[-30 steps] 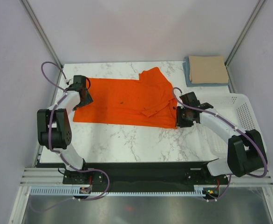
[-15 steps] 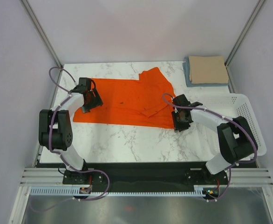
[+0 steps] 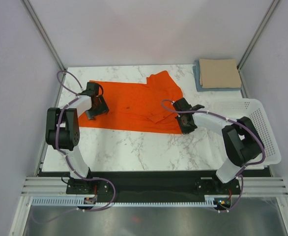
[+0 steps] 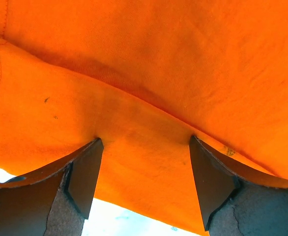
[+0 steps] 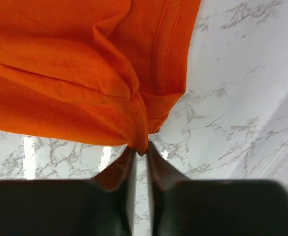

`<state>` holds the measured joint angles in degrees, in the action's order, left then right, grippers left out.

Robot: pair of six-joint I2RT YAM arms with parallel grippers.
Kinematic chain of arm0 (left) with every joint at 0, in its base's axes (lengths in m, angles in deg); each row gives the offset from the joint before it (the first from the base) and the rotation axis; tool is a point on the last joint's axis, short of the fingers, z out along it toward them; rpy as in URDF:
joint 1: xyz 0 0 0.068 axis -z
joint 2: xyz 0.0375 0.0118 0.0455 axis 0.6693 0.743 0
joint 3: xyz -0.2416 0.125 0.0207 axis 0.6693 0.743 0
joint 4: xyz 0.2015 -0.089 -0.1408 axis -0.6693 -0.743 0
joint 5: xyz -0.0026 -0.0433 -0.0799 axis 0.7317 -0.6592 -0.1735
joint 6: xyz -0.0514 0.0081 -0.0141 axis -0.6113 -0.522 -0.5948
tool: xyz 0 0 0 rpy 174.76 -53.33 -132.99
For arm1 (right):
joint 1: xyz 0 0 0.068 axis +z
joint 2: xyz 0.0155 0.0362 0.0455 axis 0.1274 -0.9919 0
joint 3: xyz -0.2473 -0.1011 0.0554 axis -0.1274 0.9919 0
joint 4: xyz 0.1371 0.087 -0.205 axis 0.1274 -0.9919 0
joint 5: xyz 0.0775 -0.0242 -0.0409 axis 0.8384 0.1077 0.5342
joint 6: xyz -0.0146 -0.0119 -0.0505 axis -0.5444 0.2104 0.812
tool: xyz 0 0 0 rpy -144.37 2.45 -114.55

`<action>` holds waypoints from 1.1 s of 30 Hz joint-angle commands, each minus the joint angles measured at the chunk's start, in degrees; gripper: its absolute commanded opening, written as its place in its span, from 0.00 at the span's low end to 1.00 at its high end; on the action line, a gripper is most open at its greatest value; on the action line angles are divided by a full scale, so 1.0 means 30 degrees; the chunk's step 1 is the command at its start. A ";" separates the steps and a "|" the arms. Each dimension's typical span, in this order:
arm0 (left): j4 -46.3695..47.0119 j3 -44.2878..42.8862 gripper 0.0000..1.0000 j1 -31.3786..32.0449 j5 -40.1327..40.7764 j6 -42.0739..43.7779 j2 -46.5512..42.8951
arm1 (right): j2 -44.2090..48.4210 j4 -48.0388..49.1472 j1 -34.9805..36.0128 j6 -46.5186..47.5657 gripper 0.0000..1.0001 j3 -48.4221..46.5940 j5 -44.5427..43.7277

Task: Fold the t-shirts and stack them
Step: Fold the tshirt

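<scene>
- A bright orange cloth t-shirt (image 3: 129, 105) is seen spread flat across the middle of the white marble table (image 3: 134, 147) in the top view, with a flap turned over towards the upper right
- The left gripper (image 4: 145, 142) is set at the shirt's left edge; in the left wrist view its jaws are held wide apart, with orange cloth lying across the gap between them
- The right gripper (image 5: 141, 147) is placed at the shirt's lower right corner; its jaws are drawn narrow, and a bunched fold of the orange hem is pinched at their tips
- A folded tan-beige t-shirt (image 3: 218, 73) is stacked on a light blue t-shirt (image 3: 198, 78) at the upper right of the table, well apart from both grippers
- A white perforated plastic basket (image 3: 259, 118) is seen at the right edge of the table
</scene>
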<state>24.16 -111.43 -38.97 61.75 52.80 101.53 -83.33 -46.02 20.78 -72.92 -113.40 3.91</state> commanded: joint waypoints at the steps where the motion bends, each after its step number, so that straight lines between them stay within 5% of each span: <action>1: 0.0122 -0.0336 0.79 -0.0050 0.1072 0.0545 0.0952 | 0.0025 -0.0079 0.0127 0.0811 0.11 -0.0376 -0.1574; 4: 0.0064 -0.0658 0.79 -0.0050 0.1834 0.1102 0.1478 | 0.0462 -0.0635 0.0214 0.1133 0.00 -0.0522 -0.2075; 13: -0.0141 -0.0893 0.79 0.0067 0.1778 0.1366 0.1277 | 0.0408 -0.0958 0.1181 0.1019 0.00 -0.0170 -0.0640; 26: -0.0727 -0.0834 0.80 0.0654 0.3214 0.1953 -0.1975 | 0.1403 -0.6320 0.1210 -0.2643 0.38 -0.4678 -0.4448; 30: -0.0786 -0.0835 0.79 0.0683 0.1578 0.1545 -0.3524 | 0.0703 -0.5913 0.1210 -0.4426 0.40 -0.6785 -0.3483; 33: -0.0698 -0.0688 0.77 0.0741 -0.4212 0.0898 -0.4115 | -0.0349 -0.4596 0.0802 -0.7675 0.40 -0.7870 -0.3221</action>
<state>21.80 -113.66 -37.06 62.85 56.32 92.83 -81.71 -61.76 24.12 -85.40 -132.42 -5.33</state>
